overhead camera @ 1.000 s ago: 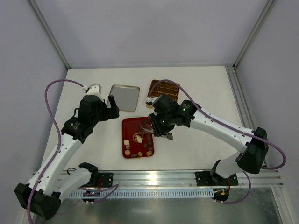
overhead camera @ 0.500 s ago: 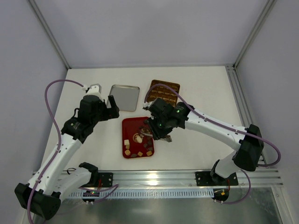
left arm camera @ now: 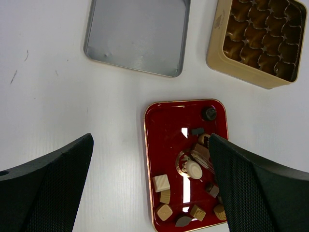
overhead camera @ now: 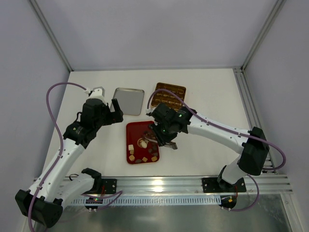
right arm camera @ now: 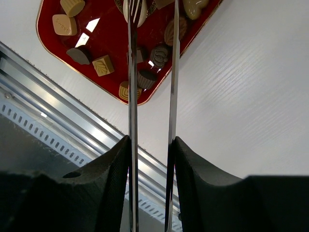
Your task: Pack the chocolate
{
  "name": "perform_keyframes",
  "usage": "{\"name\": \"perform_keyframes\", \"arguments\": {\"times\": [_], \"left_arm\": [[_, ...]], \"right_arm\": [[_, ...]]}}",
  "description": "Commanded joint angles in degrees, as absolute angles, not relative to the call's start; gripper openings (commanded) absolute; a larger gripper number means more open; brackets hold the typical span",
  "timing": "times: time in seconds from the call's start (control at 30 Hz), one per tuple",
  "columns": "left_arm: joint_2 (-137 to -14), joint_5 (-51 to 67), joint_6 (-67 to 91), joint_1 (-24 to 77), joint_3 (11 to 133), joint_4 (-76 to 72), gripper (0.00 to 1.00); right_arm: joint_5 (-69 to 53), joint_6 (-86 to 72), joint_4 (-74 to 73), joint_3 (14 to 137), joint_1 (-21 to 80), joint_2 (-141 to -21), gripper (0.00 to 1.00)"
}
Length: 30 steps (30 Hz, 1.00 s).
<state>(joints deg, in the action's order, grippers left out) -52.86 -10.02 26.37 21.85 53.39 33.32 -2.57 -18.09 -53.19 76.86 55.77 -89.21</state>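
The chocolate lies in a red tray (overhead camera: 133, 130): a roundish whitish piece (overhead camera: 143, 143), tan cubes (left arm camera: 161, 182) and dark lumps (right arm camera: 158, 54). My right gripper (overhead camera: 167, 140) is shut on a pair of metal tongs (right arm camera: 133, 72). The two blades stay a little apart and reach over the tray's right half. Their tips are at the whitish piece (right arm camera: 140, 9), where the frame edge cuts them off. My left gripper (overhead camera: 116, 112) is open and empty, held high above the table at the tray's left side (left arm camera: 149, 193).
A square gold tin (overhead camera: 169, 94) with grid compartments stands behind the tray, and its silver lid (overhead camera: 128, 101) lies to its left. The aluminium rail (overhead camera: 159, 183) runs along the near table edge.
My right arm has moved left and lower over the tray, bringing the tongs toward the whitish piece. The left arm has not moved.
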Motion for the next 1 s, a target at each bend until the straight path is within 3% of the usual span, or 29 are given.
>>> {"name": "perform_keyframes", "arguments": {"times": [0.0, 0.4, 0.73, 0.97], "left_arm": [[-52.38, -11.16, 26.1, 21.8, 54.67, 32.7, 1.0], [-52.03, -11.25, 26.1, 21.8, 54.75, 32.87, 1.0], [-51.77, -11.07, 26.1, 21.8, 54.67, 32.78, 1.0], [-51.59, -11.25, 26.02, 21.8, 54.76, 32.78, 1.0]], "right_arm": [[-2.46, -17.32, -52.12, 77.43, 56.07, -90.26, 0.42], [-2.37, -16.96, -53.7, 78.84, 56.07, -91.84, 0.42], [-2.9, -17.22, -54.32, 79.8, 56.07, -91.67, 0.32], [-2.37, -17.4, -55.63, 83.49, 55.99, -91.06, 0.31]]}}
